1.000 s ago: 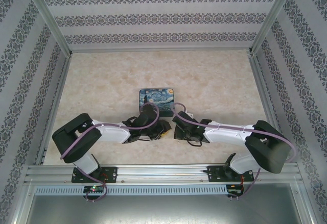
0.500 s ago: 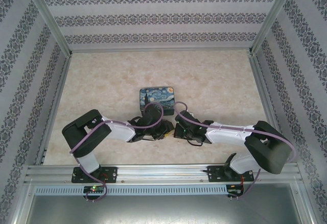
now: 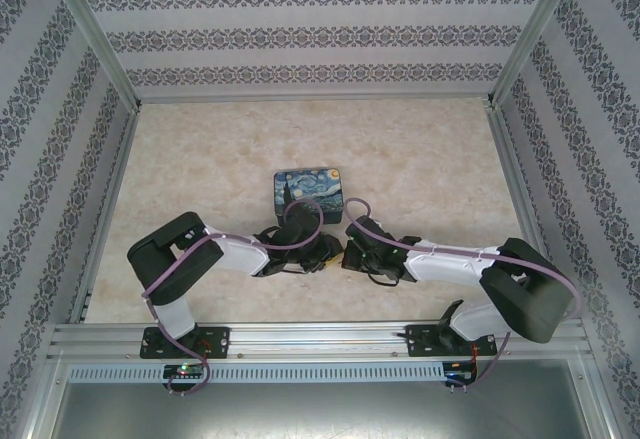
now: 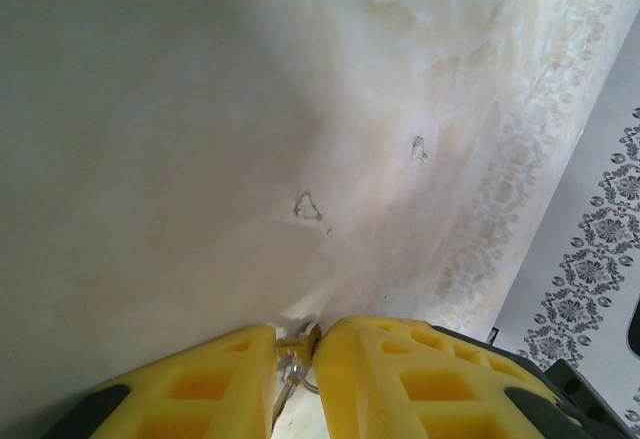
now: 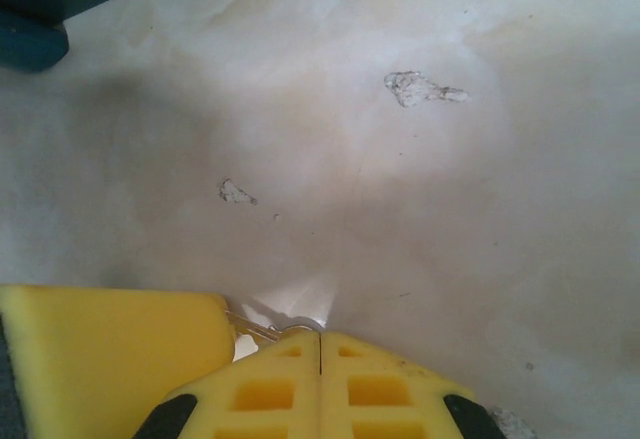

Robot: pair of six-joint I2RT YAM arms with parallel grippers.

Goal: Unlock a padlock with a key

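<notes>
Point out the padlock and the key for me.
padlock [image 3: 308, 190], top external view, on the middle of its painted face.
key [image 5: 252, 326], right wrist view, on its thin metal shaft.

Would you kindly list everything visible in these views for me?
padlock: one, dark blue and yellow, mid-table.
key: one, small, silvery, between the fingers of the left gripper.
table: one, beige marbled, with pale scuffs.
walls: three, white with grey patterned stripes, around the table.
rail: one, silver, table's near edge.
arms: two, black and white, bolted to the rail.
left gripper: one, yellow fingers, closed on the key.
right gripper: one, yellow fingers, shut, tip beside the key.
</notes>
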